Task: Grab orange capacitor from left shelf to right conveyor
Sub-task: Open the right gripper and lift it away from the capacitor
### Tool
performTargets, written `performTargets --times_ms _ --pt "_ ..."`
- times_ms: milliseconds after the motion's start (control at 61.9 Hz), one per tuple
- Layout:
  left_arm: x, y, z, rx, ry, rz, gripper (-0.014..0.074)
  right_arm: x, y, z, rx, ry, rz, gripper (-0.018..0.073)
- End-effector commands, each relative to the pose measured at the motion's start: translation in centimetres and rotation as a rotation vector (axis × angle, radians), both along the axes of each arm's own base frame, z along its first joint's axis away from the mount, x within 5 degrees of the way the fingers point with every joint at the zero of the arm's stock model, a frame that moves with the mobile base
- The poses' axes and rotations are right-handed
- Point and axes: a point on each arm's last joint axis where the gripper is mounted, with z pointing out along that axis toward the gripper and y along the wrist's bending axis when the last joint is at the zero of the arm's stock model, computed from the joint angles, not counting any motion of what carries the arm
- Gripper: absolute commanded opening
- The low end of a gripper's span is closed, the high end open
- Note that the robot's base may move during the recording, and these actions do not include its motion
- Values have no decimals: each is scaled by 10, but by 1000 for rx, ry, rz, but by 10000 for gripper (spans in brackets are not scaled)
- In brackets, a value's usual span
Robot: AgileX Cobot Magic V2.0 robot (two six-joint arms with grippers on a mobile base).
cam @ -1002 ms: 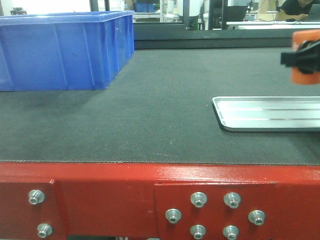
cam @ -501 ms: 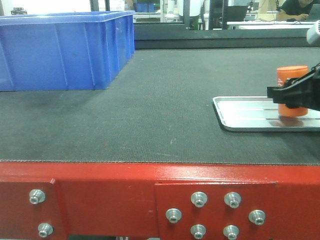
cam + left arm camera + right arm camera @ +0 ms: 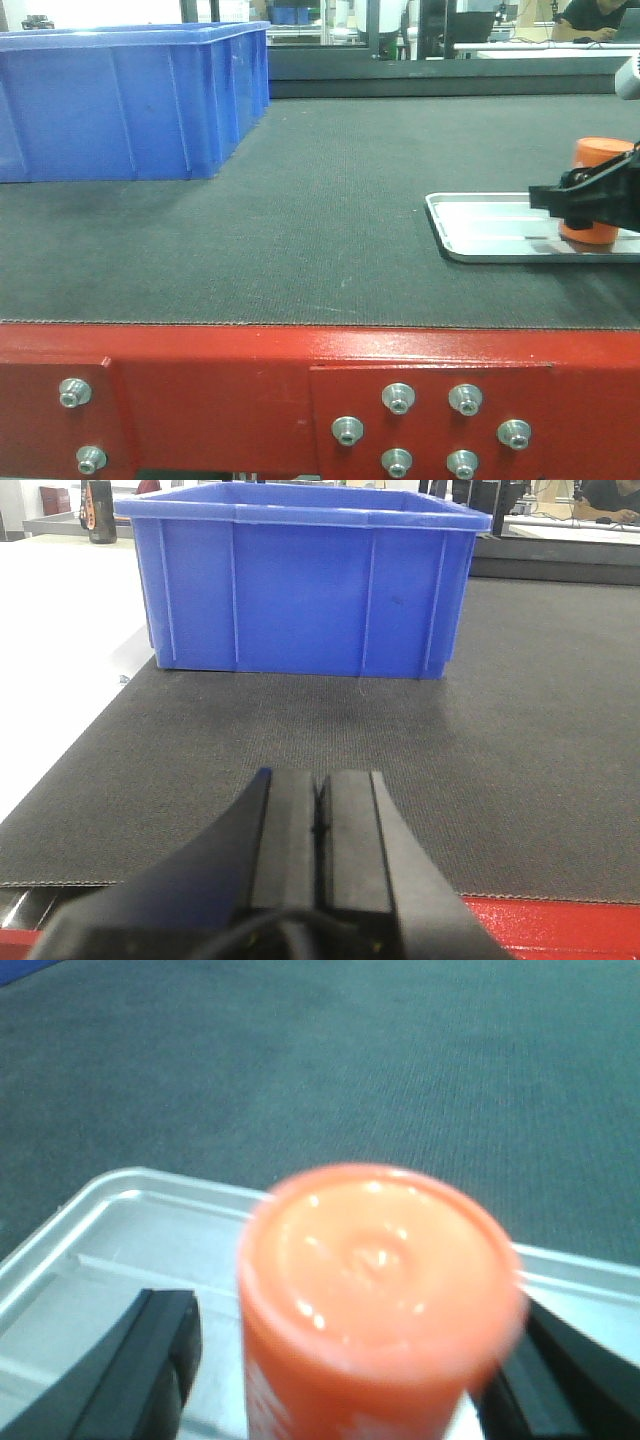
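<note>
The small orange cylindrical capacitor stands on the shiny metal tray at the grey belt conveyor's right, the right gripper's jaws spread beside it; the left gripper is closed, empty.

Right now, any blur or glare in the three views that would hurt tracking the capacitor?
Right wrist view: the orange capacitor sits large in the frame, soft and smeared at its edges, with glare spots on top. Front view: sharp belt, the background windows blown out, the metal tray streaked with reflections. Left wrist view: crisp on the blue bin.
</note>
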Motion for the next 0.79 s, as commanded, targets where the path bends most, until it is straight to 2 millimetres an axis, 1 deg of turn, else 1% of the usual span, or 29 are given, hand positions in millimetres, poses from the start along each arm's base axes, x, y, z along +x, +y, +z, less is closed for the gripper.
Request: performTargets --times_ms 0,129,226,323,356,420,453,517,598,695,744,760,776 --pt "-1 1 10 -15 -104 7 -127 -2 1 31 14 -157 11 624" --pt "-1 1 10 -15 -104 7 -127 -16 0 56 21 -162 -5 624" --pt "-1 1 10 -15 -104 7 -127 -29 -2 81 54 -152 -31 624" --pt "-1 1 10 -15 -104 7 -127 -48 -4 109 71 -166 -58 622" --pt "-1 1 10 -15 -104 7 -127 -54 -5 116 73 -163 -67 621" --pt "-1 1 10 -15 -104 7 -127 -71 -7 133 89 -175 -89 604" --pt "-1 1 10 -15 -104 7 -127 -80 -8 141 98 -178 -101 580" --pt "-1 1 10 -15 -104 7 -127 -99 -10 154 114 -182 -125 498" --pt "-1 1 10 -15 -104 7 -127 -123 -12 167 107 -195 -150 352" --pt "-1 1 10 -15 -104 7 -127 -150 -15 176 97 -185 -184 140" --pt "-1 1 10 -15 -104 7 -127 -163 -16 179 94 -186 -199 60" --pt "-1 1 10 -15 -104 7 -127 -168 -17 180 94 -192 -203 44" --pt "-1 1 10 -15 -104 7 -127 -171 -17 181 94 -194 -206 48"
